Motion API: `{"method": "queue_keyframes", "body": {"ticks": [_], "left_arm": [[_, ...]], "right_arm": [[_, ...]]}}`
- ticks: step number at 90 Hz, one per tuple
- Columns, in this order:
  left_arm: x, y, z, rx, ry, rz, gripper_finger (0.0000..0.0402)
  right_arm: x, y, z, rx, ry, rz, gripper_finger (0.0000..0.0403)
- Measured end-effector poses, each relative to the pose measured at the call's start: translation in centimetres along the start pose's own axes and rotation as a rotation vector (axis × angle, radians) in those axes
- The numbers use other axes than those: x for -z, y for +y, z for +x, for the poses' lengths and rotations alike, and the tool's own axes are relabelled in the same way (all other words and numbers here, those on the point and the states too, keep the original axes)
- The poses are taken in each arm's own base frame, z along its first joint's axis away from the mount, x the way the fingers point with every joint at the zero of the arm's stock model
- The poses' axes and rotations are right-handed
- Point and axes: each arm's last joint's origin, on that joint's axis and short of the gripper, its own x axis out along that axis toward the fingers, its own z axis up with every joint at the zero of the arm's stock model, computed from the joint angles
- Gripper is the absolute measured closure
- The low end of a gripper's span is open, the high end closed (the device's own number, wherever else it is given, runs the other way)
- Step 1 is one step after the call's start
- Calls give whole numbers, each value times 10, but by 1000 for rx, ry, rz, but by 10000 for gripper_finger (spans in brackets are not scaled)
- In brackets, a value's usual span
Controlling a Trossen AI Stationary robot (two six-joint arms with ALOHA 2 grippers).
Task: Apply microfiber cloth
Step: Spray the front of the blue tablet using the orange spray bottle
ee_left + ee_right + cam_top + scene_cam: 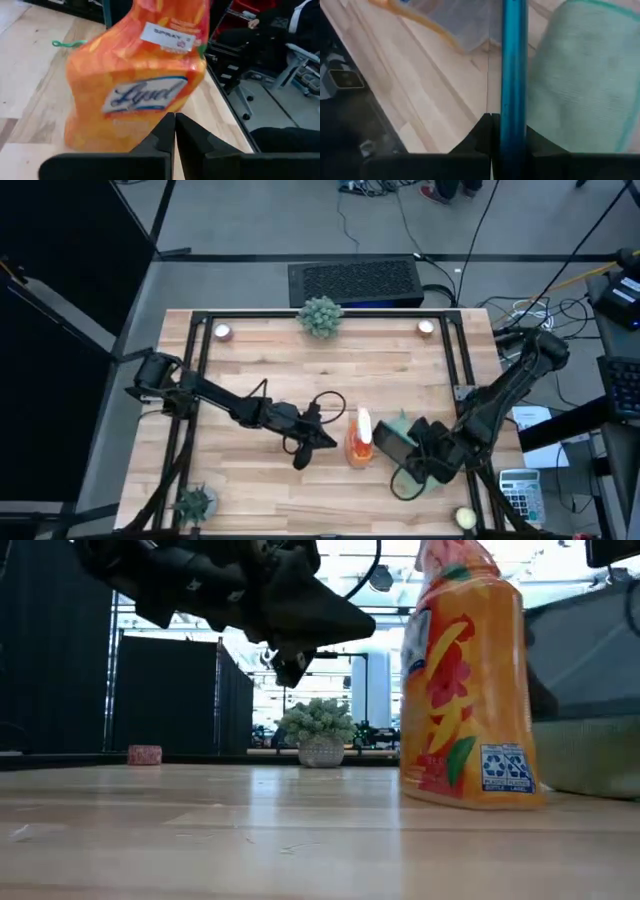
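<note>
At the right side of the counter, the right gripper held the black phone on edge, its jaws pinching the slab; in the right wrist view the phone's edge stood as a blue strip rising from between them. The microfiber cloth lay on the wood just under and behind that gripper, and in the right wrist view it lay just beside the phone's edge, though whether the two touched could not be told.

The step in hand looked like the one before wiping: the phone was gripped and brought over the cloth, with no contact yet plain. The next move probably called for lowering the screen face flat onto the cloth, or rubbing it across, without dragging the fabric off the counter's edge.

The left gripper hung off the wood just beside the orange spray bottle, jaws pressed together and empty. The right arm reached in from the far right corner, bent low over the cloth.
</note>
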Motion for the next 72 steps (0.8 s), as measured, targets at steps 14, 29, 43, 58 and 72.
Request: {"method": "queue_keyframes", "body": {"ticks": [14, 29, 43, 58, 72], "left_arm": [[0, 0, 0, 0, 2, -3, 402], [1, -2, 0, 5, 8, -26, 402], [1, -1, 0, -30, -6, 1, 402], [0, 1, 0, -82, -24, 80, 402], [0, 2, 0, -92, -29, 79, 402]], "right_arm": [[2, 7, 20, 18, -2, -4, 397], [9, 15, 24, -47, 62, -12, 394], [16, 20, 22, -94, 78, -46, 397], [18, 30, 30, -163, 47, -105, 397], [17, 33, 41, -157, 39, -133, 397]]}}
